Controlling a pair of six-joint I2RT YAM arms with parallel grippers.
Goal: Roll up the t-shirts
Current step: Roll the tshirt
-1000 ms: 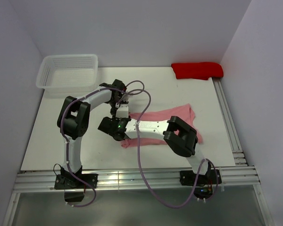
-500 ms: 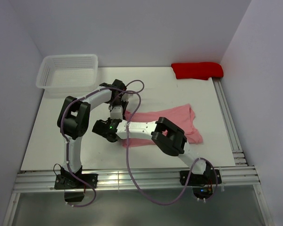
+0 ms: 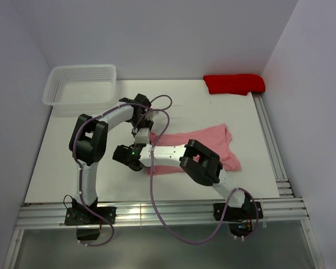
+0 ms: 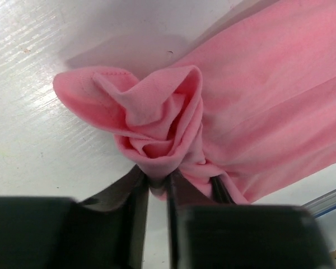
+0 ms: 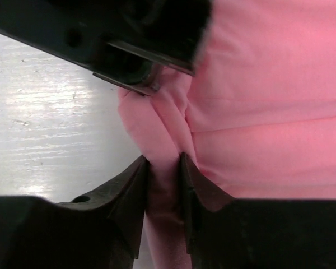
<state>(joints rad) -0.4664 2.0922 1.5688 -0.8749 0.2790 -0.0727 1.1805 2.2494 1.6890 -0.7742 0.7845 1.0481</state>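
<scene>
A light-pink t-shirt lies spread on the white table, its left end bunched up. In the left wrist view that end is a crumpled rosette of t-shirt fabric, and my left gripper has its narrow jaws pinching the lowest fold. From above, the left gripper sits at the shirt's far left corner. My right gripper is closing on a vertical fold of the t-shirt, just below the left gripper's fingers. From above, the right gripper is at the shirt's near left edge.
A folded red cloth lies at the back right corner. A white mesh basket stands at the back left. Metal rails run along the table's right side and its near edge. Purple cables loop over both arms.
The right arm has lowered toward the table and its jaws have narrowed onto a fold. The left jaws have eased slightly apart while the fabric stays between them.
</scene>
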